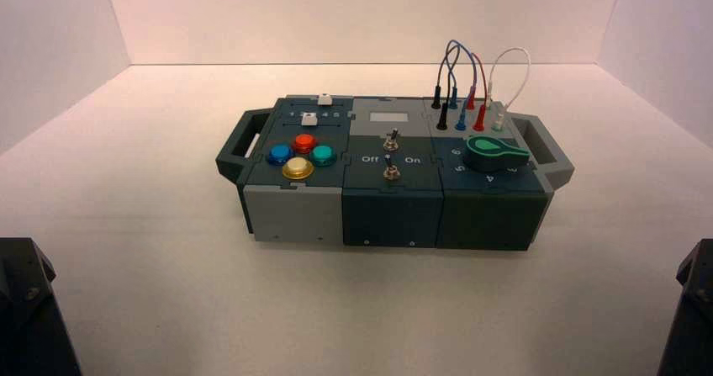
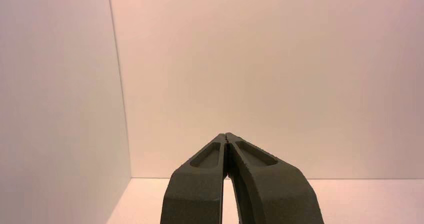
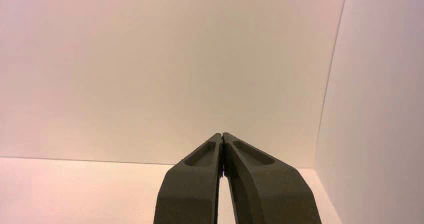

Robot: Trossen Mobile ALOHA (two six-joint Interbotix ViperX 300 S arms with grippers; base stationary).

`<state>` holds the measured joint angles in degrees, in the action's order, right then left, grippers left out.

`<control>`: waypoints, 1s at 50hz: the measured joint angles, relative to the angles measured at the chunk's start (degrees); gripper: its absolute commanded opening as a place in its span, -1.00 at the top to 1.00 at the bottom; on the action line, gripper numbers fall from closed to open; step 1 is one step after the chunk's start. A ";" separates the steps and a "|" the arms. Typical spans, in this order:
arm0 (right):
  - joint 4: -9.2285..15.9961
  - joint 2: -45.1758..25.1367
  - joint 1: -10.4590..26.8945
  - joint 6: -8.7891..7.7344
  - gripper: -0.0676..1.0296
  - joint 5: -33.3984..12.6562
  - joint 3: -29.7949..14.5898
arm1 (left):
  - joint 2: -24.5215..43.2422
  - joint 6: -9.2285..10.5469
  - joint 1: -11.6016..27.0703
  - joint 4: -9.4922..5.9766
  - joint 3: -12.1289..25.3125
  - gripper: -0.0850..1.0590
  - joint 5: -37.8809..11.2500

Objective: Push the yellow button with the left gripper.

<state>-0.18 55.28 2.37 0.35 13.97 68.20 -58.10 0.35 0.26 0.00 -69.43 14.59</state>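
jaws pressed together on the left gripper (image 2: 225, 135), aimed level at the back wall.
the box (image 1: 391, 216) sits mid-bench, toward the far edge; the yellow button (image 1: 298, 168) is on its left section, nearest the front. best brought in high from the bench's near left corner, tips lowered straight onto the cap's centre, clear of the red, blue and teal buttons (image 1: 323, 155).

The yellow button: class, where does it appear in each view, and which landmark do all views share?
High view: the yellow button is left of centre, on top of the box.
Left wrist view: not in it.
Right wrist view: not in it.
Shared landmark: the back wall.
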 measured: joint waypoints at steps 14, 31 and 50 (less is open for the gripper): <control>0.00 0.00 0.00 -0.09 0.92 -0.44 -0.35 | -0.18 -0.09 0.00 0.00 0.00 0.90 -0.09; 0.00 0.00 0.00 -0.09 0.92 -1.14 -0.62 | -0.18 0.00 0.00 0.00 -0.09 0.90 -0.62; -0.09 0.00 0.53 -0.09 0.92 -10.37 -4.48 | 0.62 -0.09 1.67 0.09 2.55 0.90 -9.14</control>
<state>-0.26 55.28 2.90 0.26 3.60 63.72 -57.48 0.26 1.93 0.09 -66.88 5.45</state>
